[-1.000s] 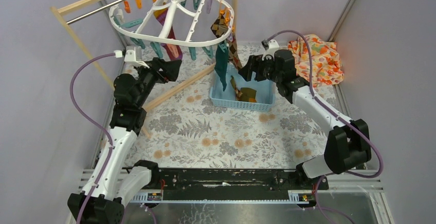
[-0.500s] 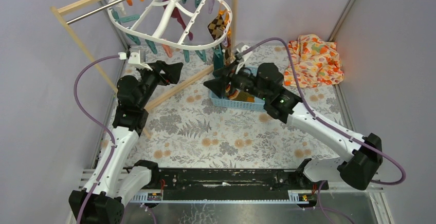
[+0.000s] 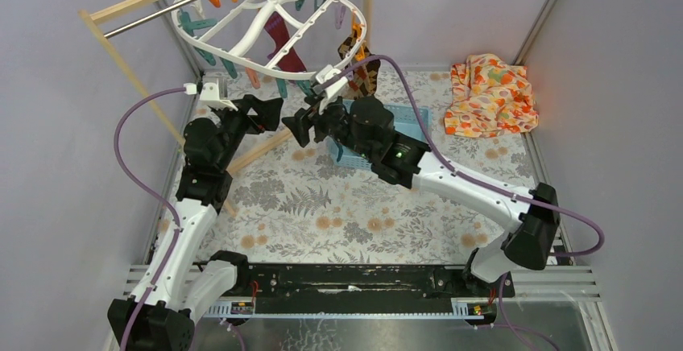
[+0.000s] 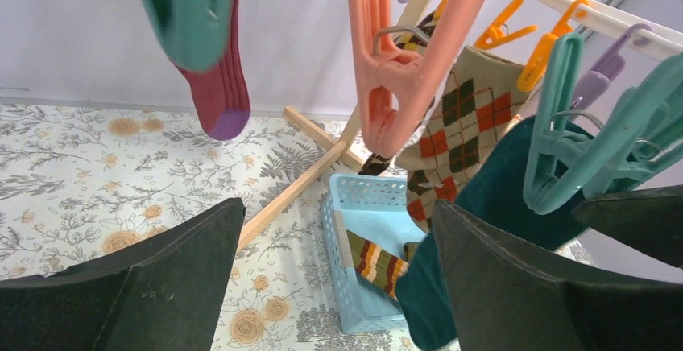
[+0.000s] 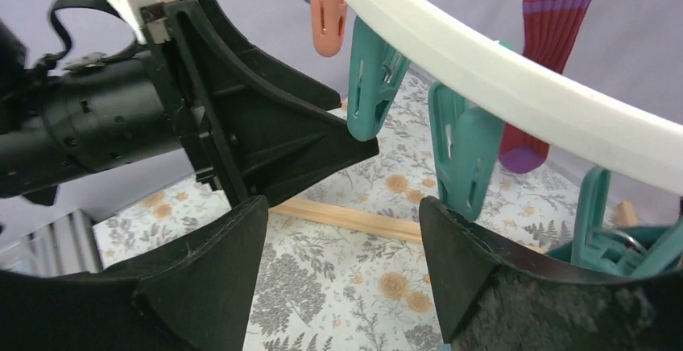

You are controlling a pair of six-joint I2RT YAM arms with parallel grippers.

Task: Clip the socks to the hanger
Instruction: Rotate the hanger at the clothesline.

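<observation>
left gripper [image 3: 272,112] and right gripper [image 3: 300,125] both spread, empty, tips close together under the hanger [image 5: 515,85] — maroon sock [image 4: 221,85] clipped

The right hand [image 3: 297,124] swung from the basket [image 3: 409,123] to beneath the hanger [image 3: 259,35], which seemingly turned.

basket [image 3: 412,123]: mostly behind the right arm [image 3: 451,182] in the top view, only corners show
hanger [image 3: 259,33]: hook cut off by the top edge
maroon sock [image 5: 556,13]: cuff out of frame, middle behind the hanger's ring
teal sock [image 4: 491,198]: lower end runs off the bottom edge
striped sock [image 4: 372,259]: partly hidden by the teal sock
</observation>
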